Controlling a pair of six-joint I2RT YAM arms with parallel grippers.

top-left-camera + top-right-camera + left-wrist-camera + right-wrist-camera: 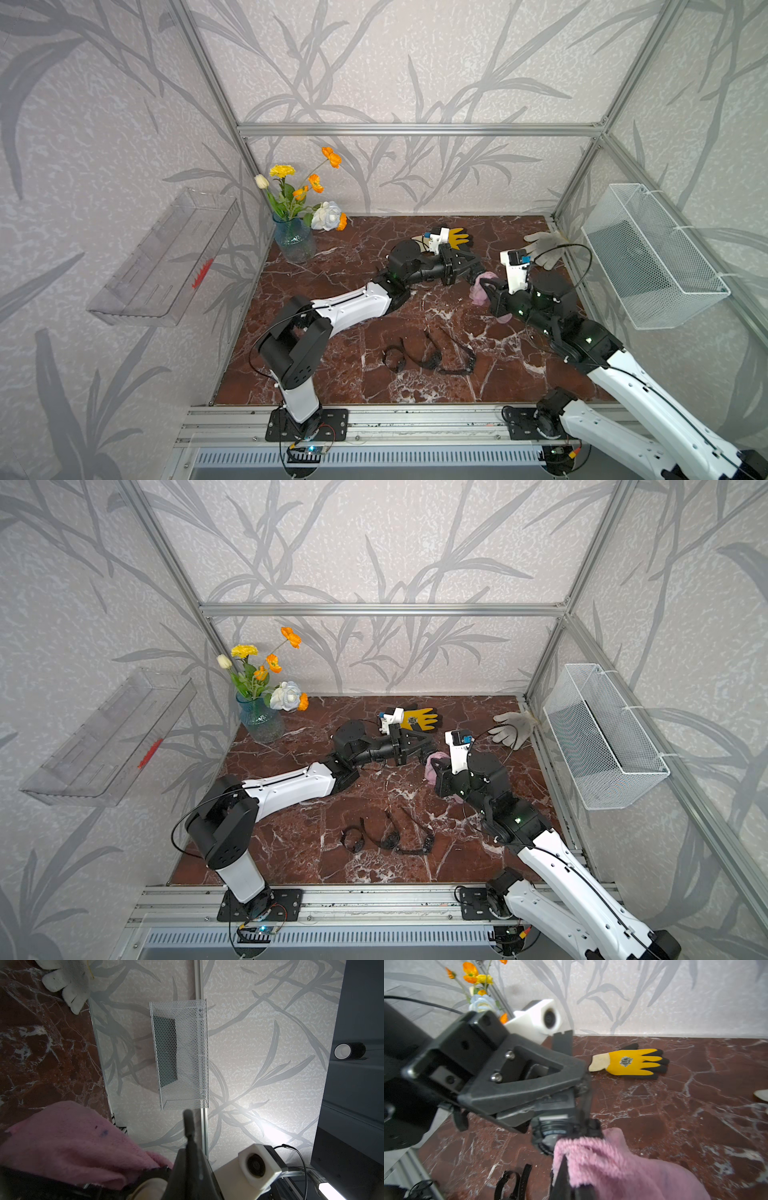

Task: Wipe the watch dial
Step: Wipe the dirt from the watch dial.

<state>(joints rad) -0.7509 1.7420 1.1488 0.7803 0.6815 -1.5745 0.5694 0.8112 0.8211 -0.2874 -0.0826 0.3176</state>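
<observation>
A black watch (552, 1126) is clamped in my left gripper (577, 1093), which is shut on it above the marble table; one strap end (563, 1043) sticks up behind the jaws. The watch dial (545, 1142) is partly covered by a pink cloth (616, 1165). My right gripper (564, 1169) is shut on that cloth and holds it against the dial. In both top views the left gripper (477, 268) and right gripper (487, 287) meet at the right middle of the table, with the pink cloth (432, 766) between them. In the left wrist view the cloth (62, 1142) lies beside the shut fingers (188, 1126).
Three more black watches (430, 358) lie near the table's front middle. A yellow glove (458, 237) and a grey glove (545, 248) lie at the back. A blue vase of flowers (294, 240) stands back left. A white wire basket (652, 257) hangs on the right wall, a clear shelf (166, 257) on the left.
</observation>
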